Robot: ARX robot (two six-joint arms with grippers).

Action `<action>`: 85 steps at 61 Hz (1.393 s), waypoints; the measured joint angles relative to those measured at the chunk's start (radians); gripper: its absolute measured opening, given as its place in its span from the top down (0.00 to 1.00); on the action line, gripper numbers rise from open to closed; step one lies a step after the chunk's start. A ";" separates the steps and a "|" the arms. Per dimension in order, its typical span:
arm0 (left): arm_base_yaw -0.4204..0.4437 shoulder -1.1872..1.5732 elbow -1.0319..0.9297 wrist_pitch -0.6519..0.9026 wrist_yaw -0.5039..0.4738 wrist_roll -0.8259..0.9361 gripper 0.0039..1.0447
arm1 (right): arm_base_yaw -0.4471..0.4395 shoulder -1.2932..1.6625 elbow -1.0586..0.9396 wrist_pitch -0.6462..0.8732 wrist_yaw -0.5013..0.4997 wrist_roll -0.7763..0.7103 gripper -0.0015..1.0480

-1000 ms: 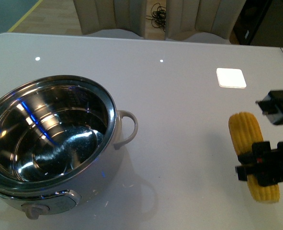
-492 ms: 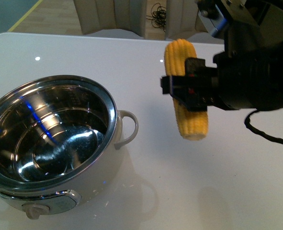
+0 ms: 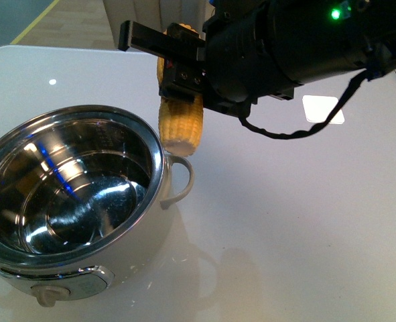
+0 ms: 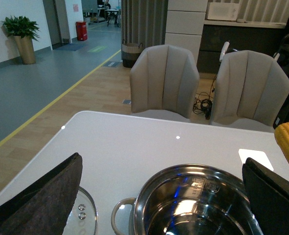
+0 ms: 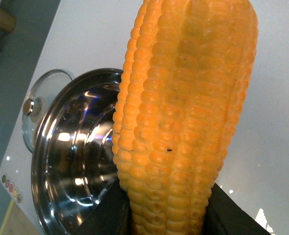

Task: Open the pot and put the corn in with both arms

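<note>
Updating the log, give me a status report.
Right gripper shut on corn, airborne by pot rim. Left gripper open, empty. Pot uncovered, lid on table beside it. Nothing blocking.

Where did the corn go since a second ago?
The right gripper carried the corn from low on the right, up and leftward, toward the pot. The corn now hangs close by the pot's right edge, still clamped. The pot stayed put, open and empty.
</note>
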 joint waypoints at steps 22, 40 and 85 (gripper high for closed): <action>0.000 0.000 0.000 0.000 0.000 0.000 0.07 | 0.082 0.065 0.076 -0.016 -0.023 0.070 0.73; 0.000 0.000 0.000 0.000 0.000 0.000 0.07 | 0.097 0.138 0.149 -0.034 -0.024 0.115 0.66; 0.000 0.000 0.000 0.000 0.000 0.000 0.07 | 0.161 0.329 0.320 -0.156 0.014 0.116 0.61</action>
